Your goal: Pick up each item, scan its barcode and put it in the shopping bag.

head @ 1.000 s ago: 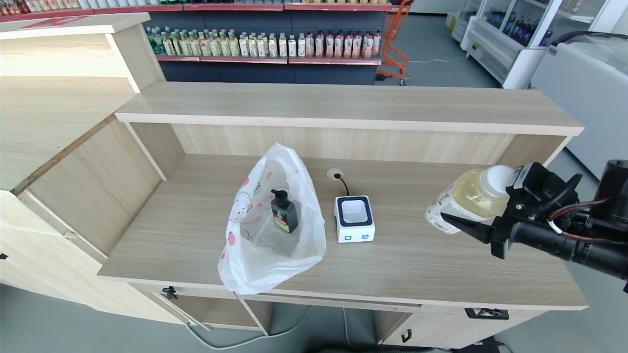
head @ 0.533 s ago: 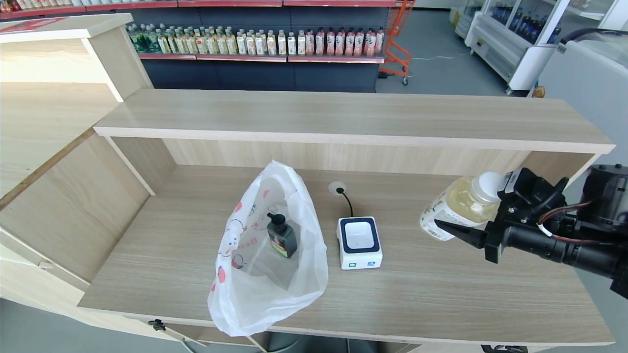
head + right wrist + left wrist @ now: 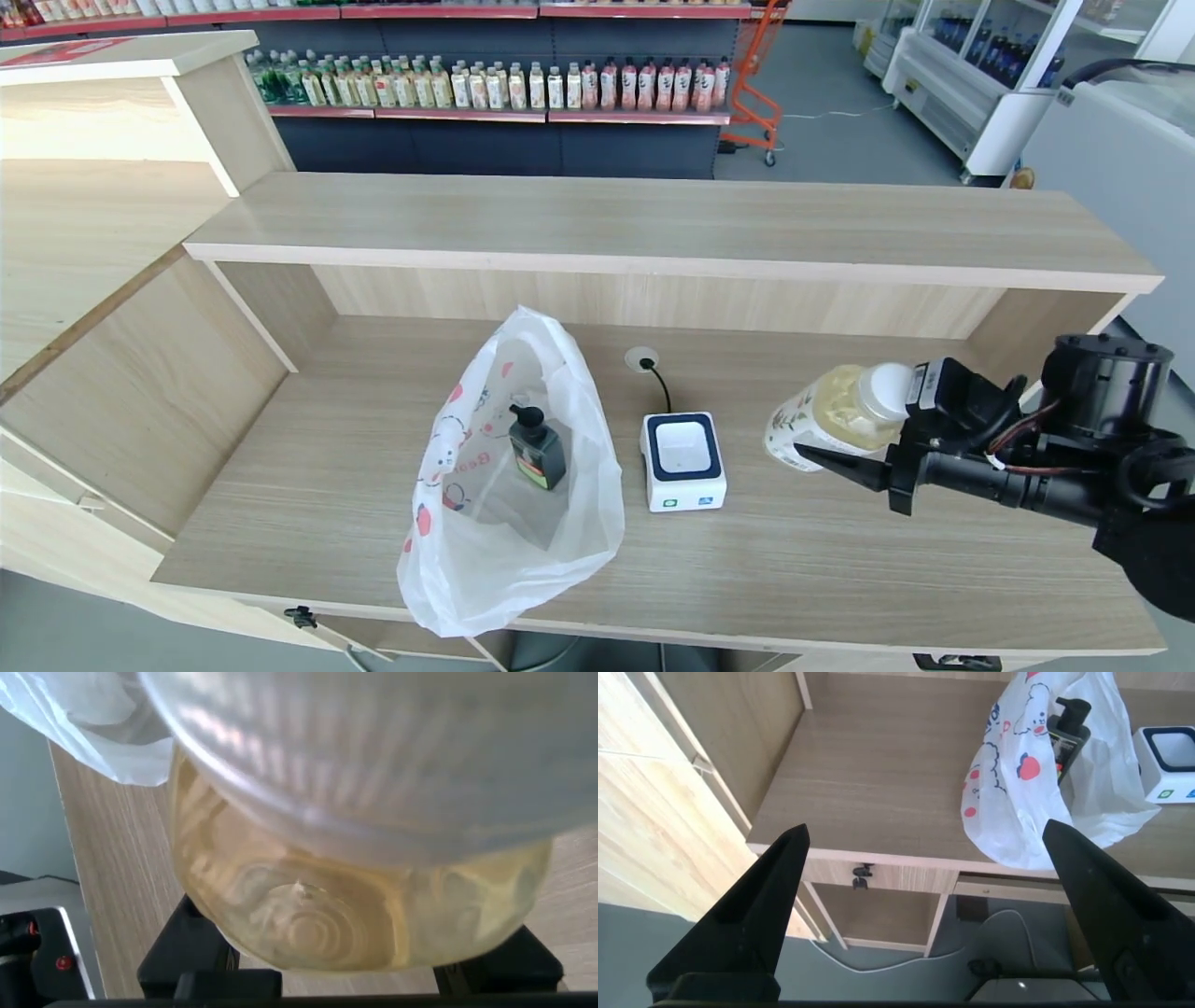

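A bottle of pale yellow drink (image 3: 826,418) with a white cap lies tilted in the air, held above the counter (image 3: 840,560) to the right of the scanner. My right gripper (image 3: 826,437) is shut on the bottle, and one dark finger (image 3: 840,464) shows under it. The right wrist view has the bottle (image 3: 364,859) pressed close between the fingers (image 3: 201,952). The white scanner (image 3: 683,460) sits mid-counter. The white shopping bag (image 3: 467,551) stands open left of it, with a black pump bottle (image 3: 534,450) inside. My left gripper (image 3: 924,915) hangs open off the counter's front left, holding nothing.
A raised wooden ledge (image 3: 653,224) runs along the back, and a side wall (image 3: 159,392) closes the left. The scanner's cable runs to a grommet (image 3: 640,358). Bare counter lies on both sides of the bag. The left wrist view has the bag (image 3: 1036,793) and the scanner (image 3: 1169,761).
The head camera shifted early on. Since half a second ago, my right gripper has carried the bottle left toward the scanner and a little lower. Bag and scanner stay put.
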Robot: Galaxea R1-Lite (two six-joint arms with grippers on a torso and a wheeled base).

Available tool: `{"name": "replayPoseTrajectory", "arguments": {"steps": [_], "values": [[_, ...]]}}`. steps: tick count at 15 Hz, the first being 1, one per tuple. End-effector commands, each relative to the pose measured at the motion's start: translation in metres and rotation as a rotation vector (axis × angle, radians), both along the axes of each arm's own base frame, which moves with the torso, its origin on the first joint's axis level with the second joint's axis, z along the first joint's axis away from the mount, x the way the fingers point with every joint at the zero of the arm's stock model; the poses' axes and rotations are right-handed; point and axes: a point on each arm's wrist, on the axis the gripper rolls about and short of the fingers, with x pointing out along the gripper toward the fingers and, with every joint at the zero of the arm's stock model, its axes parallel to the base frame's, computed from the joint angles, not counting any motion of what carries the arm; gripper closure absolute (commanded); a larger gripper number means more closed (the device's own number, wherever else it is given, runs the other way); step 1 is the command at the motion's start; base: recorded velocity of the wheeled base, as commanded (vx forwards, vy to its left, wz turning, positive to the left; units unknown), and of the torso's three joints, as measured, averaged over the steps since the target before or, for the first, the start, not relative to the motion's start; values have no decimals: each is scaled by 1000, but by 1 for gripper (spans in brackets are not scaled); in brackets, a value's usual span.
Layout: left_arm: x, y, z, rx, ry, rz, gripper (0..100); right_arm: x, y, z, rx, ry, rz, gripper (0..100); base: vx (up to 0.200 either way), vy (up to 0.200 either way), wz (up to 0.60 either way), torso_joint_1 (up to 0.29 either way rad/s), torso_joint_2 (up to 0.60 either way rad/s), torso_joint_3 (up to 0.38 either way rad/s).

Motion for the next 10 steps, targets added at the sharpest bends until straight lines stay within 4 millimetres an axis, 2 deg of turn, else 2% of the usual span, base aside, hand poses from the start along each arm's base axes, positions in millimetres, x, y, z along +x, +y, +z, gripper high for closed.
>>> {"name": "replayPoseTrajectory", "arguments": {"steps": [1, 3, 4, 5, 6, 10], "values": [[0, 0, 0, 0, 0, -1, 0, 15, 3, -28, -39, 29, 34, 100, 0, 0, 0, 0, 0, 0], [0, 0, 0, 0, 0, 1, 0, 23, 4, -41, -46, -6, 95, 100, 0, 0, 0, 0, 0, 0], [0, 0, 0, 0, 0, 1, 0, 23, 4, -41, -46, -6, 95, 100, 0, 0, 0, 0, 0, 0], [0, 0, 0, 0, 0, -1, 0, 38, 11, -47, -88, -101, 155, 100, 0, 0, 0, 0, 0, 0], [0, 0, 0, 0, 0, 1, 0, 43, 17, -48, -98, -132, 192, 100, 0, 0, 0, 0, 0, 0], [0, 0, 0, 0, 0, 1, 0, 55, 22, -56, -114, -154, 201, 100, 0, 0, 0, 0, 0, 0]]}}
